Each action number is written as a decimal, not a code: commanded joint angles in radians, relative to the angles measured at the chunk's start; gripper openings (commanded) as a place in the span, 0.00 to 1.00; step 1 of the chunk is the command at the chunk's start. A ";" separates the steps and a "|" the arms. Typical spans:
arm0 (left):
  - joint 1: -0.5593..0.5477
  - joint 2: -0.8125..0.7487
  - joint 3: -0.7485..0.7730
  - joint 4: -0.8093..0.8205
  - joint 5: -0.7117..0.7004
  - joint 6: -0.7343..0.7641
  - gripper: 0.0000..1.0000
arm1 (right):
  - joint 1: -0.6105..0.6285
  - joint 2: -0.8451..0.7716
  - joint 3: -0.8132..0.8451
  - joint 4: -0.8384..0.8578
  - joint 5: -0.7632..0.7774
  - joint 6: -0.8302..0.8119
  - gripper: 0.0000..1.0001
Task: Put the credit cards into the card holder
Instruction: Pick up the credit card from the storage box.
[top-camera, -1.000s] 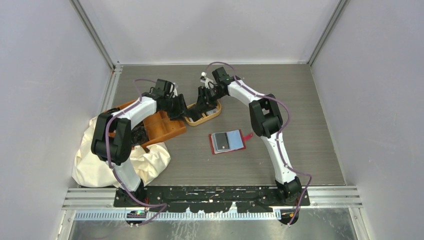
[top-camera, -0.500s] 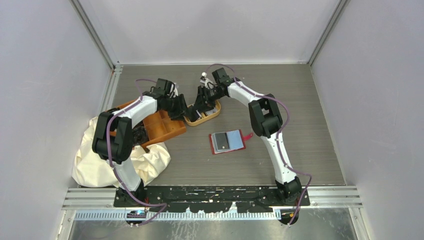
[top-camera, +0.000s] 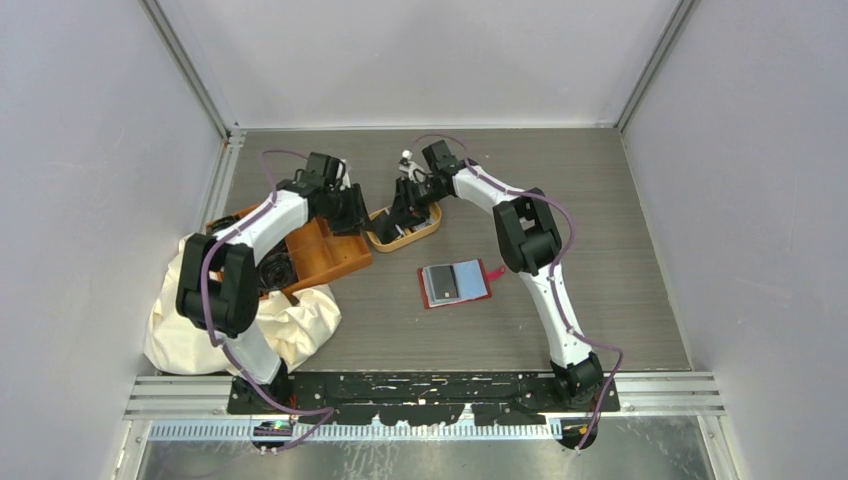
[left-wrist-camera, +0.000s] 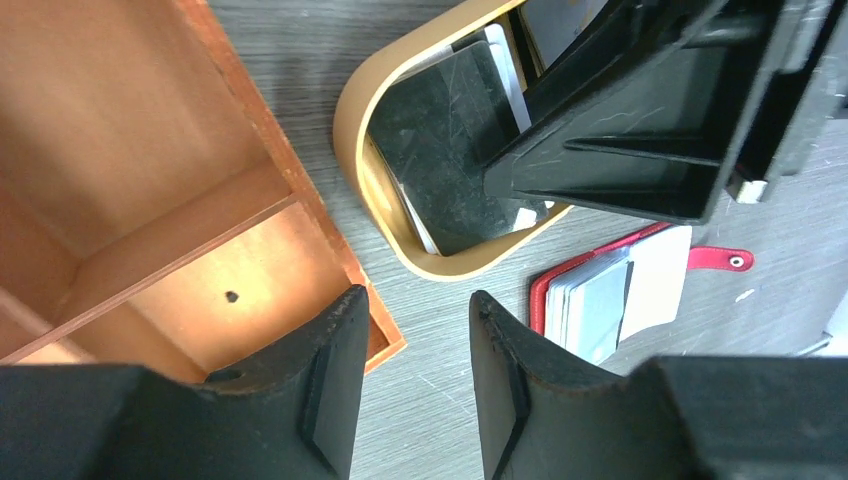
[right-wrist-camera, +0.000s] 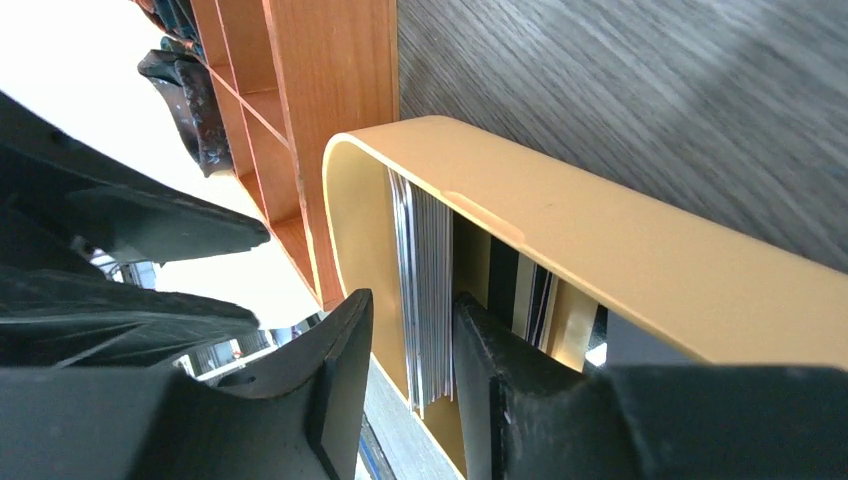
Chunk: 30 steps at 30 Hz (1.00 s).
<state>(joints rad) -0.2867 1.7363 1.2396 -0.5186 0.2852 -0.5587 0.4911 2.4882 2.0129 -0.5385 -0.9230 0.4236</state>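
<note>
The jaws of the left gripper (left-wrist-camera: 418, 312) are held apart and empty beside the orange tray (left-wrist-camera: 150, 150). Those of the right gripper (right-wrist-camera: 412, 305) are placed around the credit cards (right-wrist-camera: 418, 235), which are walled in by the tan dish (right-wrist-camera: 560, 230); a grip cannot be confirmed. The card holder (top-camera: 456, 283) is laid open nearby.

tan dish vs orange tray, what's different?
The tan dish is oval with two wells; the orange tray is rectangular with dividers. The dish holds the credit cards; the tray compartments in the left wrist view hold none. Both are open-topped, side by side on the table.
</note>
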 joint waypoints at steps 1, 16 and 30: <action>0.008 -0.107 0.043 -0.016 -0.085 0.049 0.42 | 0.020 0.004 0.051 0.015 -0.042 0.012 0.42; 0.023 -0.144 0.041 -0.015 -0.071 0.053 0.43 | 0.055 0.038 0.154 -0.162 0.051 -0.133 0.38; 0.032 -0.140 0.041 -0.014 -0.048 0.053 0.43 | 0.001 -0.020 0.142 -0.138 -0.014 -0.099 0.35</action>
<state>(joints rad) -0.2638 1.6356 1.2472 -0.5404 0.2218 -0.5159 0.5076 2.5332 2.1357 -0.7048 -0.8837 0.3019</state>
